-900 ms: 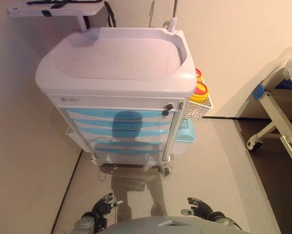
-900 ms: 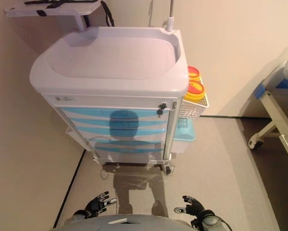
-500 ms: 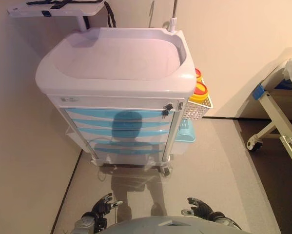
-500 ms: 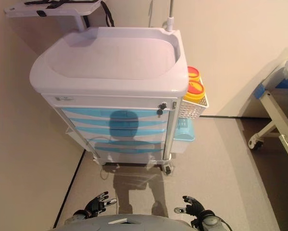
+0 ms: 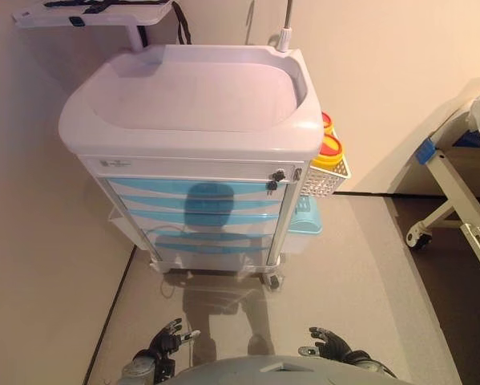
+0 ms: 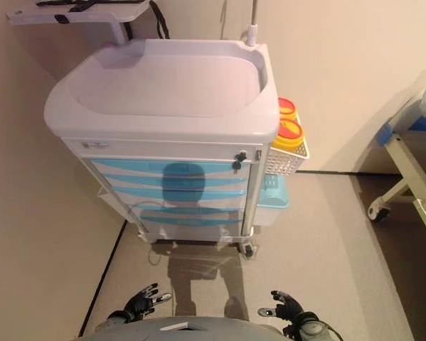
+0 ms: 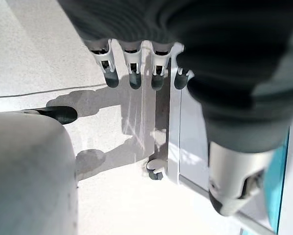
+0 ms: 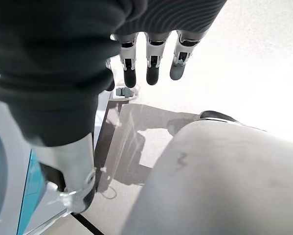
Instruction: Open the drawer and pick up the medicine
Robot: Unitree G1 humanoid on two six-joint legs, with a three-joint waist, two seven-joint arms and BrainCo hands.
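**Inspector:** Start with your left eye view. You have one medical cart [image 5: 193, 112] with a pale tray top, standing against the wall. Count its blue drawer fronts [image 5: 193, 202]: five, all flush, none pulled out. One lock with a key [image 5: 276, 178] sits at the right end of the panel above them. No medicine shows anywhere; with every drawer closed, you cannot tell where it lies.

**Operator:** And the side of the cart?

**Inspector:** One white mesh basket [image 5: 329, 180] hangs on the right side, holding two yellow containers with red lids [image 5: 329, 148]. One light blue bin [image 5: 304, 215] hangs just below it. One shelf [image 5: 95, 14] juts out above the cart's far left corner. A bed frame [image 5: 456, 200] stands well apart to the right.

**Operator:** The hands?

**Inspector:** In your right eye view, the left hand [image 6: 140, 301] and the right hand [image 6: 286, 307] sit low at the bottom edge, well apart from the cart, touching nothing.

**Operator:** Left wrist view?

**Inspector:** The left hand's fingers [image 7: 131, 73] hang straight and relaxed, spread, holding nothing. One cart caster [image 7: 155, 171] shows past them on the floor.

**Operator:** Right wrist view?

**Inspector:** Same finding: the right hand's fingers [image 8: 153, 66] are straight, loose and empty, above bare floor, with the cart's blue edge beside the thumb.
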